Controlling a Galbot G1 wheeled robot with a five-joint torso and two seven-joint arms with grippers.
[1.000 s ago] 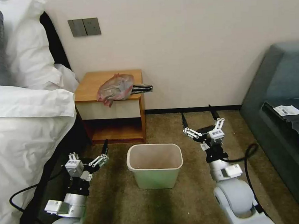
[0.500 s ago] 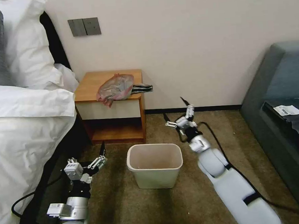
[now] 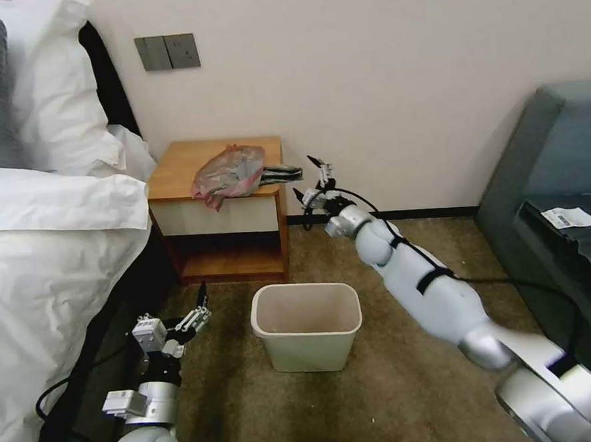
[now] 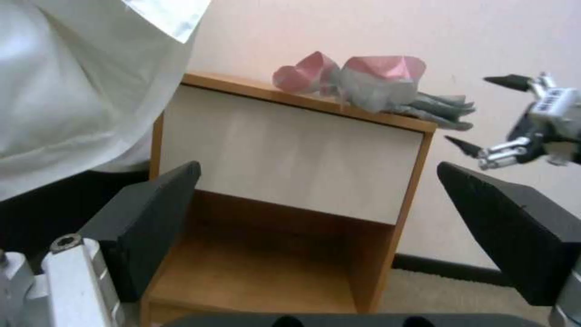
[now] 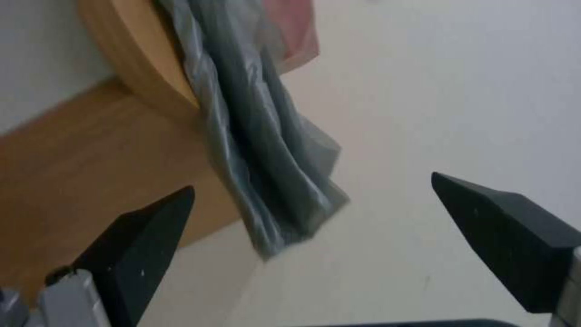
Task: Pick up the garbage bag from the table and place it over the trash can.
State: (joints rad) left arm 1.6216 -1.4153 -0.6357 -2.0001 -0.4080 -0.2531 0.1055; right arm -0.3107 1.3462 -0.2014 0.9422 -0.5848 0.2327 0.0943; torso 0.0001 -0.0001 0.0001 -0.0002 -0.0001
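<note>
1. Grey garbage bag (image 3: 229,172) lies on the counter (image 3: 184,166), upper centre; its tail overhangs the edge.
2. Right end effector (image 3: 309,178) open, just beside the tail; left end effector (image 3: 204,305) open, lower left, beside the trash can (image 3: 306,326).

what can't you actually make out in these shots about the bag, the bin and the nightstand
- Head view: the trash can floor is hidden by its near wall.
- Head view: the table top under the garbage bag is covered.
- Right wrist view: the garbage bag runs off the edge; the right pincer frames just its hanging grey tail.
</note>
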